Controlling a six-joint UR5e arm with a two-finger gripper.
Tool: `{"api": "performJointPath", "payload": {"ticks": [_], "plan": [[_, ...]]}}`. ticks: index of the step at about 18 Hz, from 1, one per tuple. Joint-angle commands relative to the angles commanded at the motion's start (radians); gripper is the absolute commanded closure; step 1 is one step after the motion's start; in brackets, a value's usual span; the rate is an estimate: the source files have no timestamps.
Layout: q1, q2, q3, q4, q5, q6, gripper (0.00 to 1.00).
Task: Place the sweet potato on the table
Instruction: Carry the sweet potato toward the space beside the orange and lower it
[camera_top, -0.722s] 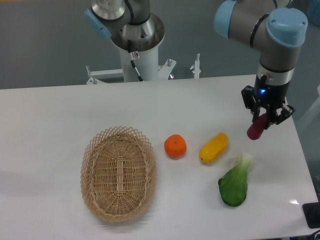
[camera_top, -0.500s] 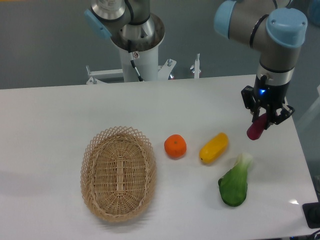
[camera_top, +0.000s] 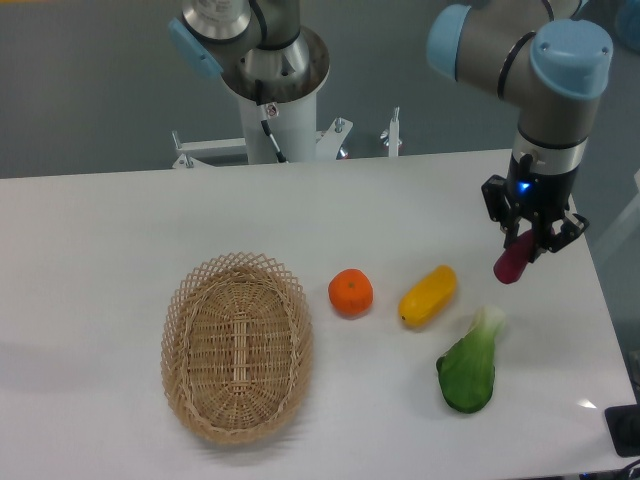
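Observation:
The sweet potato (camera_top: 513, 260), a slim dark magenta tuber, hangs tilted at the right side of the white table (camera_top: 120, 220). My gripper (camera_top: 528, 240) points straight down and is shut on its upper end. The tuber's lower tip is well above the tabletop. The fingers hide its top part.
An oval wicker basket (camera_top: 238, 345) lies at the left centre. An orange (camera_top: 351, 293) and a yellow oblong vegetable (camera_top: 428, 295) sit in the middle. A green leafy vegetable (camera_top: 470, 365) lies just below and left of the gripper. The table's right edge is near.
The arm and gripper have shifted very slightly left with the sweet potato; everything else is unmoved.

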Motion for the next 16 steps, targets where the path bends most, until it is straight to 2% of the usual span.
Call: {"api": "performJointPath", "payload": {"ticks": [2, 6, 16], "plan": [[-0.021, -0.018, 0.0, 0.021, 0.003, -0.04, 0.84], [-0.075, -0.055, 0.0, 0.103, 0.011, -0.144, 0.84], [-0.209, -0.132, -0.015, 0.207, 0.014, -0.391, 0.84]]}}
